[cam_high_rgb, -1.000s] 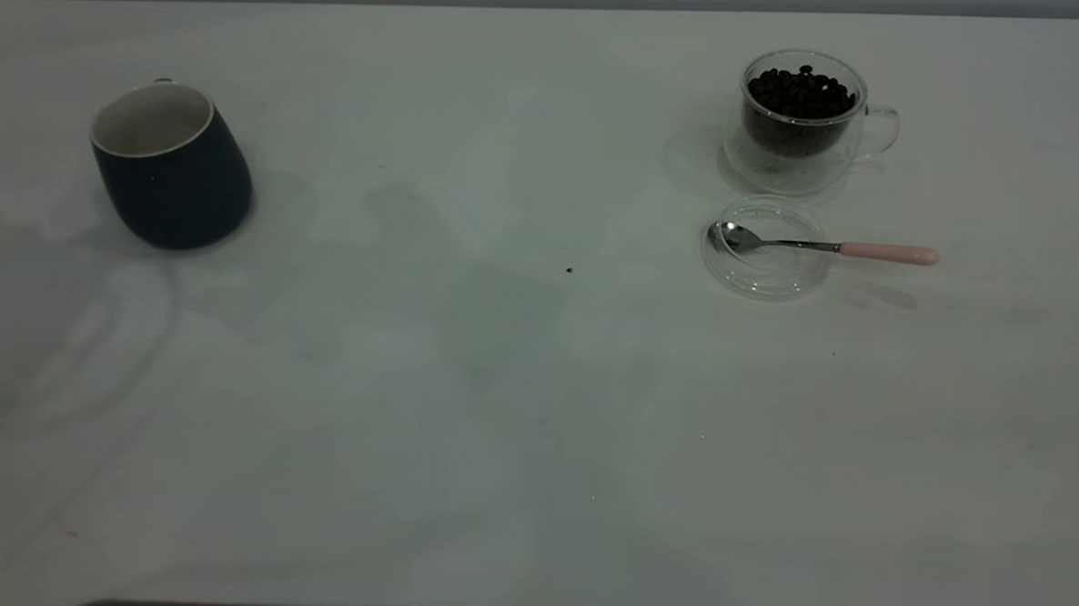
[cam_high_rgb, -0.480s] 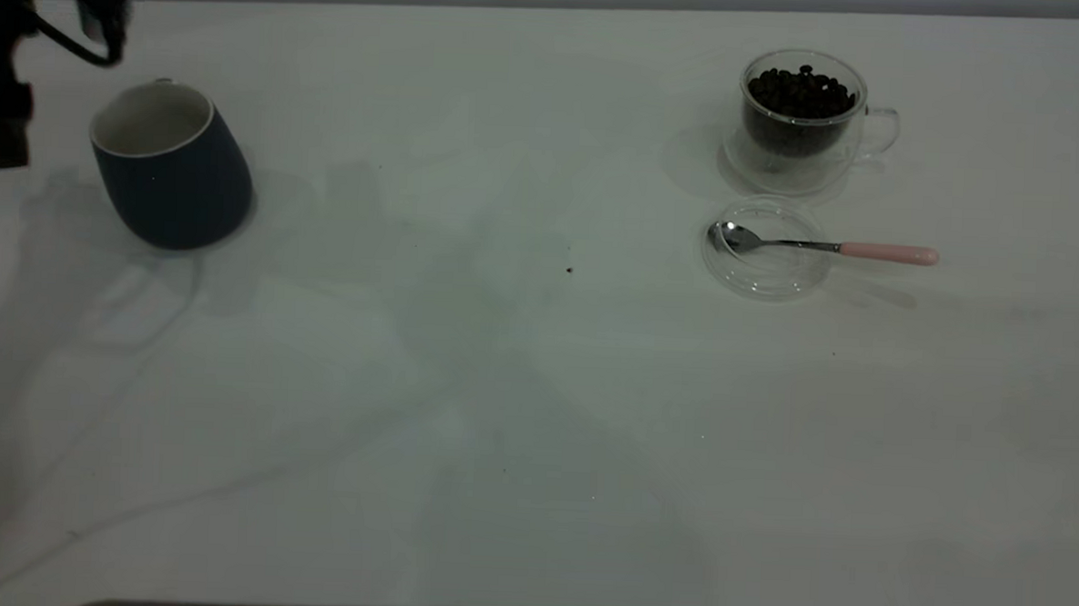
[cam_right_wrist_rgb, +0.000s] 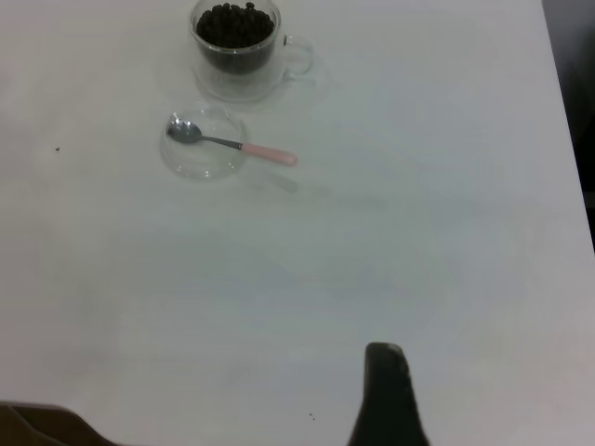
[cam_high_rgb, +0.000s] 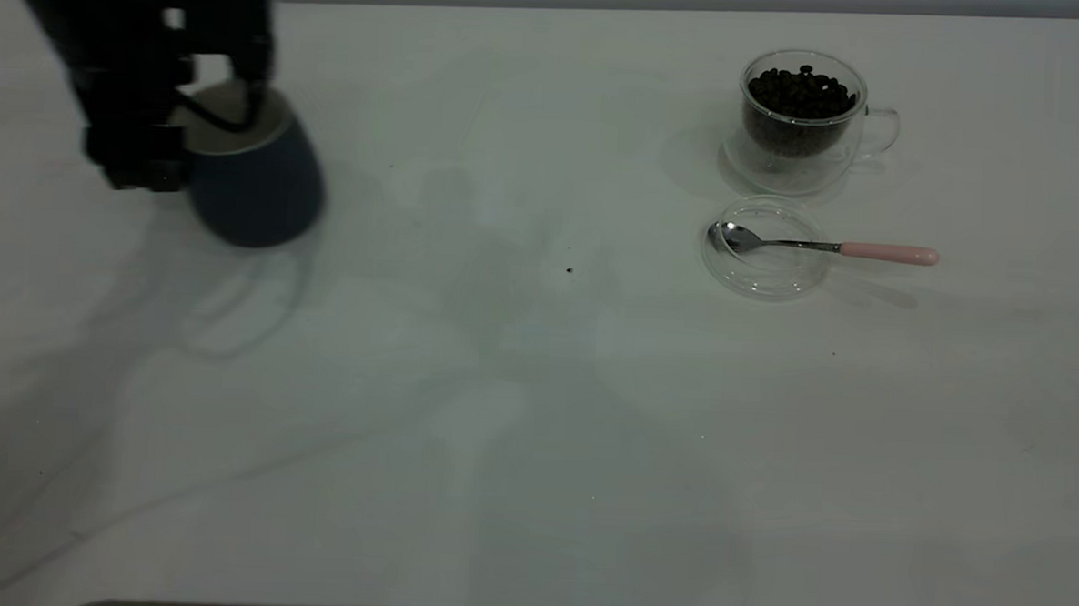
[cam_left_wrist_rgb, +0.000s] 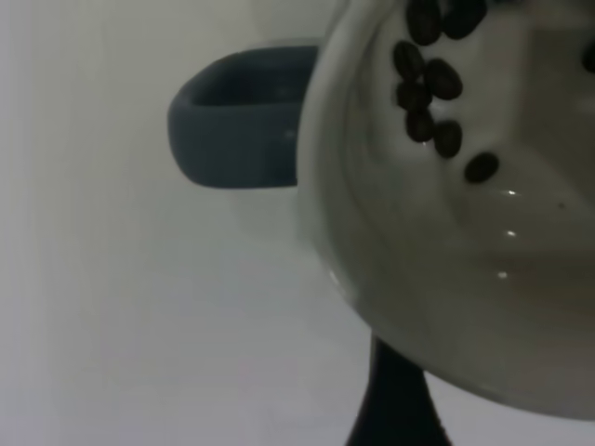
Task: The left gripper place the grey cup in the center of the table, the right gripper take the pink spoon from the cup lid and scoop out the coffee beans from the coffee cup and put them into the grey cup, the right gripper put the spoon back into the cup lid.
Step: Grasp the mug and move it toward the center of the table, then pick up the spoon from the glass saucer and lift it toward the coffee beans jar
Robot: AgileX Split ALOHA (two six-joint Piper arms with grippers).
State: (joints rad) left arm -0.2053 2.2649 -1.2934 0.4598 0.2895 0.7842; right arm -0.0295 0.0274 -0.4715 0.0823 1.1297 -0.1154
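Note:
The grey cup [cam_high_rgb: 257, 190] is at the far left of the table [cam_high_rgb: 516, 411]. My left gripper [cam_high_rgb: 237, 99] comes down from above and is open at the cup's rim; its black body hides the cup's left side. In the left wrist view the cup's white inside [cam_left_wrist_rgb: 465, 260] fills the right half of the frame, with several coffee beans [cam_left_wrist_rgb: 428, 84] in it and its dark handle [cam_left_wrist_rgb: 242, 130] beside. The coffee cup [cam_high_rgb: 802, 123], full of beans [cam_high_rgb: 802, 91], stands at the far right. The pink spoon [cam_high_rgb: 824, 247] lies with its bowl in the cup lid [cam_high_rgb: 764, 272]. My right gripper [cam_right_wrist_rgb: 386, 400] hangs over bare table, far from the spoon [cam_right_wrist_rgb: 232, 144].
A tiny dark speck [cam_high_rgb: 569, 270] lies near the table's middle. The table's right edge [cam_right_wrist_rgb: 562, 139] shows in the right wrist view, well beyond the coffee cup [cam_right_wrist_rgb: 237, 46] and lid [cam_right_wrist_rgb: 203, 156].
My left arm has come in from the far left, reached the grey cup's rim and moved the cup to the right. The coffee cup, lid and spoon have not moved.

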